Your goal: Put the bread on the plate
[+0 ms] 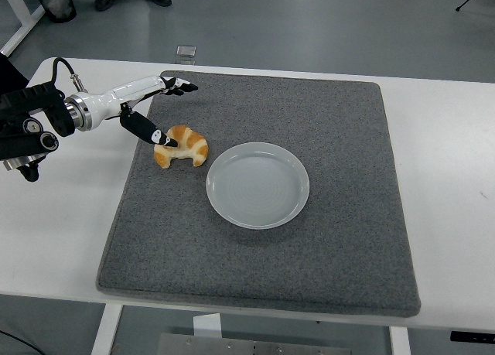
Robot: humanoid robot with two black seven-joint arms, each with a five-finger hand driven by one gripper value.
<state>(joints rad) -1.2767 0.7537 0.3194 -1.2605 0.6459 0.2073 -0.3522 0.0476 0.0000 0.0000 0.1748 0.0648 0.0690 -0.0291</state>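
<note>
— Bread [181,145] position?
— On the grey mat [340,239], just left of the plate [257,185], not on it.
— And the left hand [151,107]?
— Over the mat's far left corner, fingers spread, holding nothing; the thumb tip reaches the bread's left end.
— What carries the mat?
— The white counter [441,177].

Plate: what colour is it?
The plate is plain pale blue-white, seen in the head view.
</note>
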